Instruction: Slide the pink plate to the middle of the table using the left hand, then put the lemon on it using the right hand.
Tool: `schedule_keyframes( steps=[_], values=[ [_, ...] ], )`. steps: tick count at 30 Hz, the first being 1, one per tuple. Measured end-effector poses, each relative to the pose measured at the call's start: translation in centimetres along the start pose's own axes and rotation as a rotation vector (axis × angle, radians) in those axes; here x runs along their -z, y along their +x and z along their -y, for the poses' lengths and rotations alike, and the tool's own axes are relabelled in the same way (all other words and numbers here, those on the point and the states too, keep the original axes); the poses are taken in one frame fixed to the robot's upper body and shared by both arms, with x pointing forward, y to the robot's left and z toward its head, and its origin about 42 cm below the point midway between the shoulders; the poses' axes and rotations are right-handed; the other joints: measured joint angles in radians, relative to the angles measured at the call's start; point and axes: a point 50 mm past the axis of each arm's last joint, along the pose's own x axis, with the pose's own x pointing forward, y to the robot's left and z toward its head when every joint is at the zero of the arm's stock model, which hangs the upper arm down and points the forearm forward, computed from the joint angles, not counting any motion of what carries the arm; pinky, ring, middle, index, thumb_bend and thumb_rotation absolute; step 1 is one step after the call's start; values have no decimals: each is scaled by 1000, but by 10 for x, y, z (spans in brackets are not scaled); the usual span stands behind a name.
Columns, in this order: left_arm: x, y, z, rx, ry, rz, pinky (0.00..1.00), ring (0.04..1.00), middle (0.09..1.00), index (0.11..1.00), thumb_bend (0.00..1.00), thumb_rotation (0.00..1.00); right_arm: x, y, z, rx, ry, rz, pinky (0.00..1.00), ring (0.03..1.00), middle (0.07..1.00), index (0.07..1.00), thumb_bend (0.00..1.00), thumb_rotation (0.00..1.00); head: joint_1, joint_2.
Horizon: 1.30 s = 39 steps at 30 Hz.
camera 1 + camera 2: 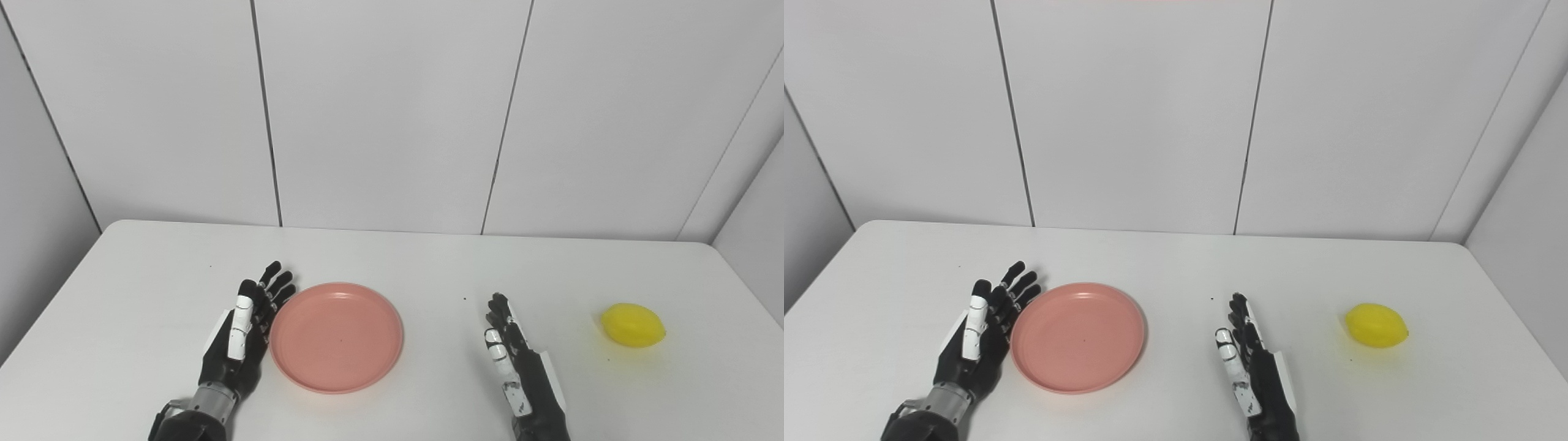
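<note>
Left hand: your left hand (242, 334) is standing on its edge near the front edge of the table (153, 269), left of centre, with its fingers (277, 283) stretched out, slightly spread and holding nothing.
Left hand against plate: the palm side is lying right along the left rim of the pink plate (336, 336); you are looking at either contact or the thinnest gap, and which it is cannot be told from these views.
Pink plate: it is lying flat and empty, a little left of the table's middle and closer to the front edge than to the back edge.
Right hand: your right hand (519, 367) is standing edge-on near the front edge, right of centre, with its fingers straight, close together and gripping nothing.
Right hand position: it is sitting between the plate and the lemon (633, 325), clear of both.
Lemon: it is lying on its side towards the right edge of the table, well apart from the plate, roughly level with the plate in depth, and untouched.
Table surface: you are working on a plain white top with rounded back corners.
Back wall: pale panels (1127, 116) with dark vertical seams are standing behind the back edge.
</note>
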Motion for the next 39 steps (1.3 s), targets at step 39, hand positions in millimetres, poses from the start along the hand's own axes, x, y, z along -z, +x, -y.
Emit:
schedule_keyframes(
  steps=[39],
  values=[
    [14,-15,84,70,91,28,1000,1000,1000,1000,741,1000,-2,-1,8,6,5,28,979,966,967,975,555,897,-14,8]
  ],
)
